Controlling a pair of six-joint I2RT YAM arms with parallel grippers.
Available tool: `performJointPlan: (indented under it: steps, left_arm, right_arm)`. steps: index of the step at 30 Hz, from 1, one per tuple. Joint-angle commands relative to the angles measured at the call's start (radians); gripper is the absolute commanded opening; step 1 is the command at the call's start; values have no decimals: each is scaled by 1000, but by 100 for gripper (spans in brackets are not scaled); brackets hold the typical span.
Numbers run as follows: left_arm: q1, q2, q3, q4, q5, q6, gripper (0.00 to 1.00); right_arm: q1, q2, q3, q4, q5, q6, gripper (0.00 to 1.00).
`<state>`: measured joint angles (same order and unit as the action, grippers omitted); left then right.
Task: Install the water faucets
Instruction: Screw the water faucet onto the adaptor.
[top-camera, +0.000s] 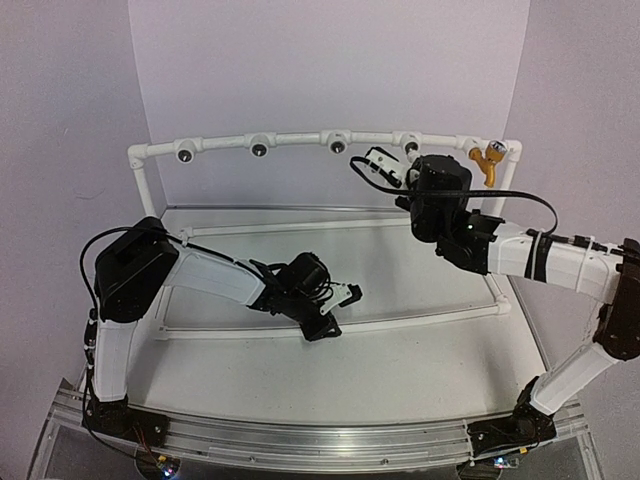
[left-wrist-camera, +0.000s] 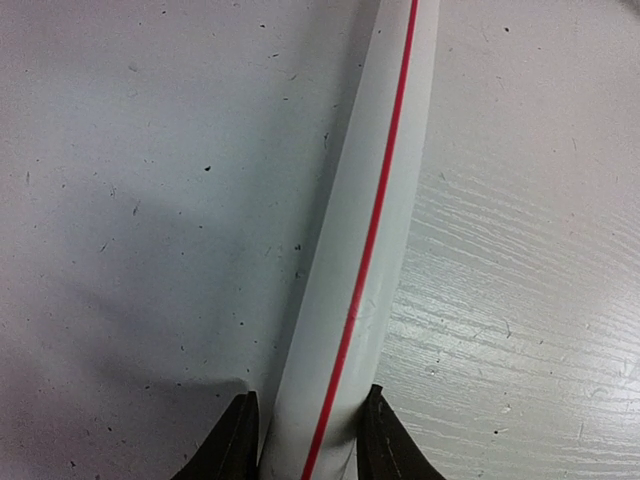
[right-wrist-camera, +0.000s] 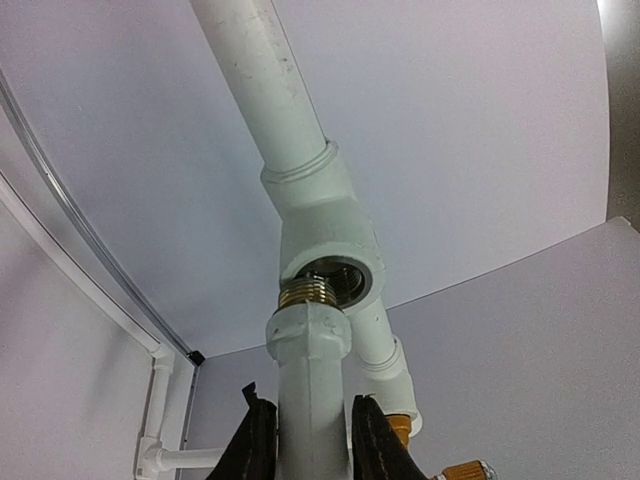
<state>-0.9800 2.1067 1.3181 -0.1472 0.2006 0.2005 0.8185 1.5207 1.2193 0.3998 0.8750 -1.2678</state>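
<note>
From above, the white pipe frame stands on the table, and its top rail carries a row of round dark sockets. The yellow-orange faucet sits at the right end of this rail, with the spout pointing down. In the same view the right gripper is lifted up to the rail, just beside the fourth socket from the left, but what it holds is too small there to make out. The right wrist view gives this clearly: the two dark fingers are closed on the body of the white faucet, which stands upright between them, and its brass thread is at the mouth of the socket in a white tee fitting. How deep the thread sits cannot be told. A small orange part shows at the lower edge of this view, beyond the fitting. The left gripper is low, at the front pipe of the frame, which lies on the table. From above its jaws are hard to read, but the left wrist view shows both fingertips pressed on the two sides of this pipe, so it is clamped on it. Only this view shows the thin red line that runs along the pipe
</note>
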Motion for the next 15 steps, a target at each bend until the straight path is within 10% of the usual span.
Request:
performJointPlan:
  steps: [1,4,10,15]
  left_arm:
    - [-48,103,-107,-168,24,-114,0]
    - [-48,88,-124,-161,53,-135,7]
    - [-46,59,-42,-130,79,-205,64]
    - [-47,100,100,-88,63,-234,73]
  right_arm:
    - [-3,-56,44,-50,-42,79,0]
    - [-3,-65,43,-85,-41,111,0]
    - [-4,-83,44,-141,-40,149,0]
    - [-4,-96,45,-166,-43,160,0]
